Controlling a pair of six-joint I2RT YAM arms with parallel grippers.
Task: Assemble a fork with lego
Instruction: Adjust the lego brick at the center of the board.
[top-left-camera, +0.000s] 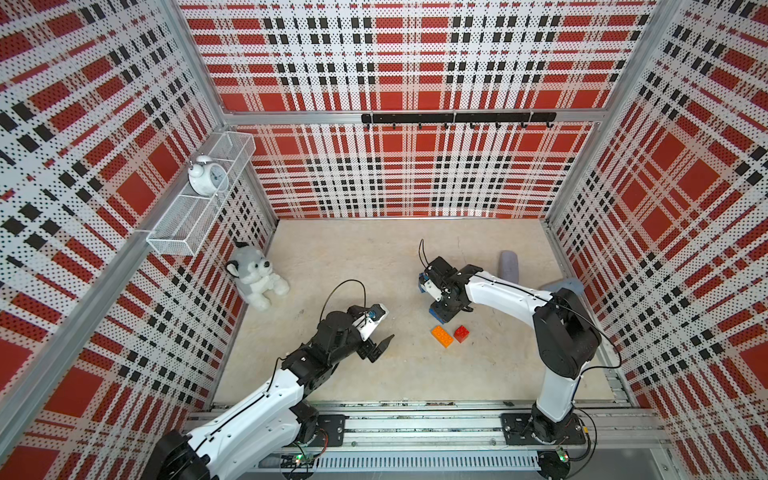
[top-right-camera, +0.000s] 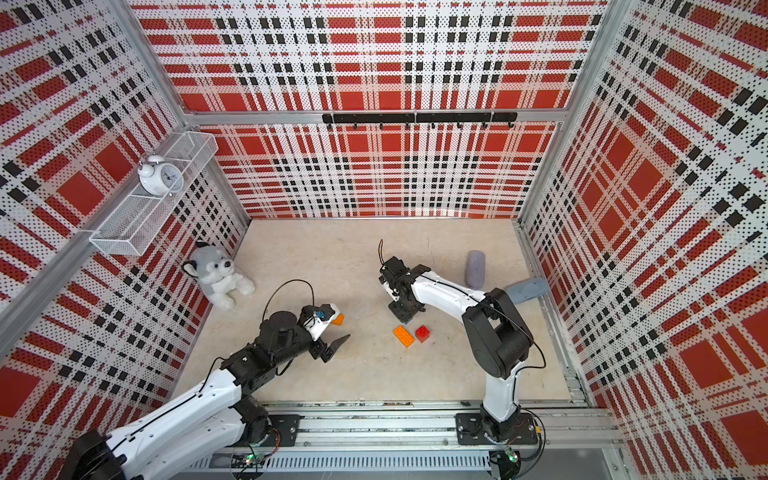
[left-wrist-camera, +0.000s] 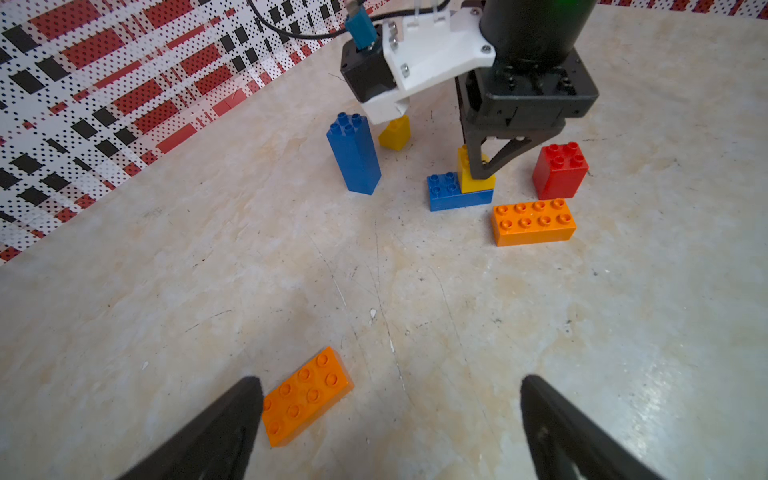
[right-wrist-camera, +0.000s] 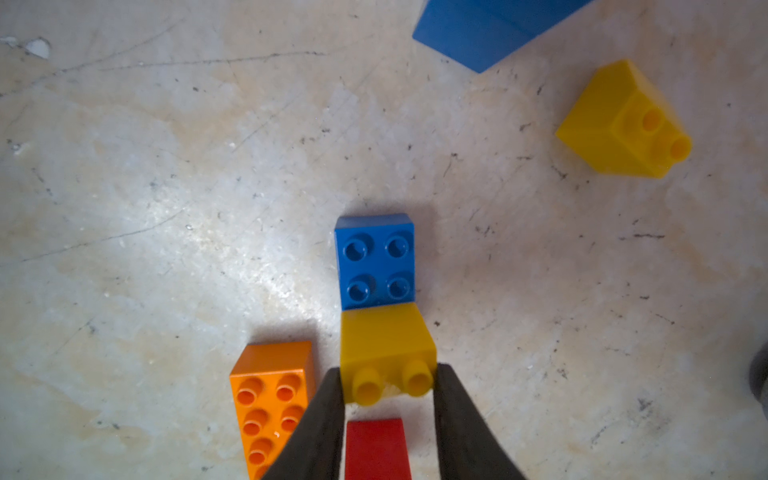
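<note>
The lego (left-wrist-camera: 444, 195) lies in the middle of the surface (left-wrist-camera: 187, 270). We see a yellow brick (right-wrist-camera: 386, 336) sitting on one end of a low blue brick (right-wrist-camera: 375, 262). The right end effector (right-wrist-camera: 388, 386) pinches that yellow brick between its narrow-set fingers. Just beside the pair sit an orange long brick (left-wrist-camera: 534, 222) and a red square brick (left-wrist-camera: 560, 170). A tall blue brick (left-wrist-camera: 353, 156) stands upright nearby, with a second yellow brick (left-wrist-camera: 395, 133) close to it. The left end effector (left-wrist-camera: 390, 379) is spread wide and holds nothing, near another orange brick (left-wrist-camera: 307, 397).
</note>
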